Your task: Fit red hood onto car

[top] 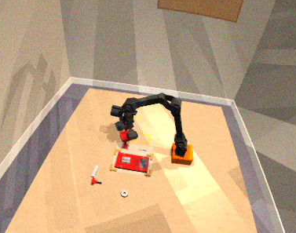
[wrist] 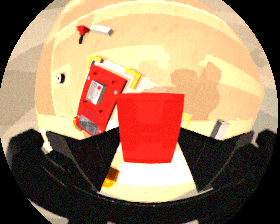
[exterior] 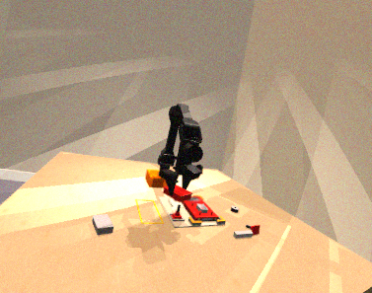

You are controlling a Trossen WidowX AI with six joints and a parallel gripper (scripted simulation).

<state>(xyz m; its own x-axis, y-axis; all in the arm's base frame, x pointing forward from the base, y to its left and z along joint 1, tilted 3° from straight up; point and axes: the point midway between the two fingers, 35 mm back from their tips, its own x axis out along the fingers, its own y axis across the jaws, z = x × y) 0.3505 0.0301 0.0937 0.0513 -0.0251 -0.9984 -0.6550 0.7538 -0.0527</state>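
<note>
Arm: a black jointed arm (top: 157, 100) rises from an orange base (top: 188, 158) on the right side of the table (top: 212, 203) and bends over to the left, its far end hanging above the back edge of the car's jig.

Gripper: the gripper (top: 127, 134) is closed on the hood, its fingers standing fairly wide apart because the shell fills the gap between them. From the side it (exterior: 179, 185) hangs nose-down with the red part under it.

Hood: the hood (wrist: 150, 126) is off the table, held in the air. In the wrist view it is a plain red block dead centre, its flat face towards the camera. In the top view it (top: 130, 134) sits just behind the car; from the side it (exterior: 179, 192) is just beside and slightly above the car's far end. I cannot tell whether it touches the car.

Car: the red car (top: 132, 162) lies flat in a jig with yellow corner pieces (top: 114, 169), a grey engine block (exterior: 202, 207) showing on its deck. The pegs are too small to make out.

Yellow outline: a thin yellow rectangle (exterior: 149, 211) is marked on the table just beside the jig.

Other bits: a small white and red tool (top: 95, 174) lies left of the car, a little white ring (top: 125, 193) in front of it, and a grey block (exterior: 103, 223) sits well apart on the table.
</note>
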